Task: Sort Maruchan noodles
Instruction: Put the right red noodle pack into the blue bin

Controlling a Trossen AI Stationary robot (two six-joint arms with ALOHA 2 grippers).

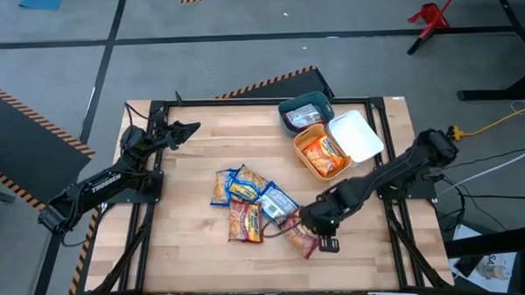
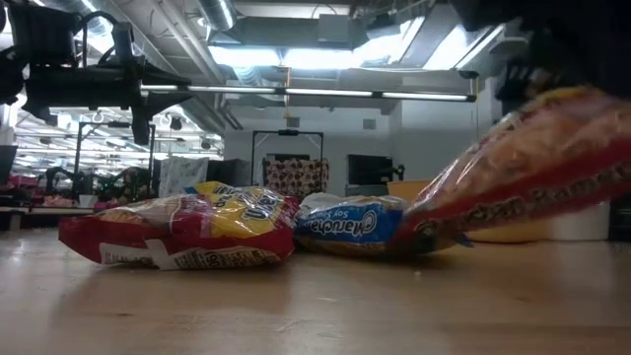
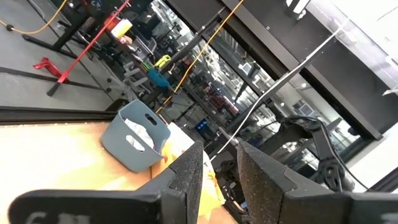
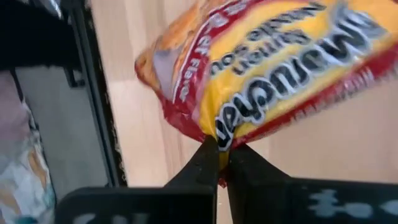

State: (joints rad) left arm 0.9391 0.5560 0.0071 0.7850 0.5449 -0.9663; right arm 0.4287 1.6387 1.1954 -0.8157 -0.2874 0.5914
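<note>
My right gripper is low over the near middle of the table, shut on a red-and-yellow Maruchan packet. Several more packets, dark red, blue and orange, lie flat in a loose pile just left of it. My left gripper waits raised over the far left of the table, its fingers a little apart and holding nothing. My right gripper pinches the packet's crimped red edge between its two fingers. The arm reaches in from the table's right side, slanting downward. The packet sits tilted in the hold, its high end by the gripper and its low end down by the blue packet.
Three bins stand at the far right: a teal one with a packet inside, a yellow one holding orange packets, and a white one. Bare wood lies to the left and near side of the pile. A black frame borders the table.
</note>
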